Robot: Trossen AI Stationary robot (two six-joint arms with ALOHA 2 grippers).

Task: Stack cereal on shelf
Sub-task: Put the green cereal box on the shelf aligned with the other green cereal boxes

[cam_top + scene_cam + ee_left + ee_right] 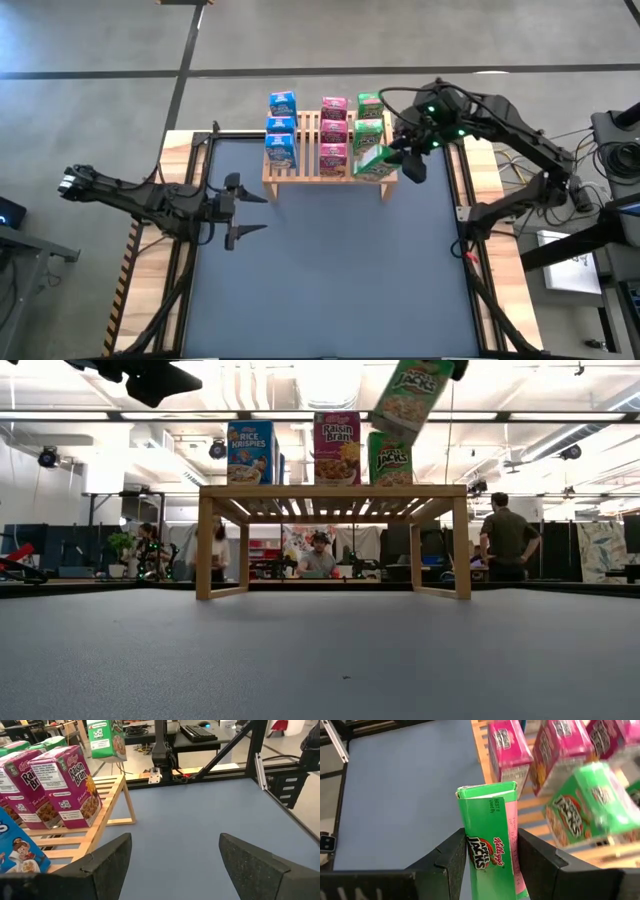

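Observation:
The light-wood shelf (325, 165) stands at the table's far side on its short legs (205, 550). On its slats stand three blue cereal boxes (282, 130), three pink ones (334, 130) and two green ones (369, 115). My right gripper (405, 162) is shut on a third green box (376, 163), above the shelf's near right corner. This box also shows in the low view (410, 395). My left gripper (245, 210) is open and empty over the table, near and left of the shelf. My right gripper pinches the green box between its two fingers (454, 857), one on each of two opposite faces (470, 851). The fingers come slanting down from the table's right and lie along the box. The box is lifted clear above the shelf and hangs tilted (410, 395).
Black frame rails (195, 200) run along the table's left and right sides. The dark grey tabletop (330, 280) spreads out on the near side of the shelf. People stand and sit in the room behind the table (508, 535).

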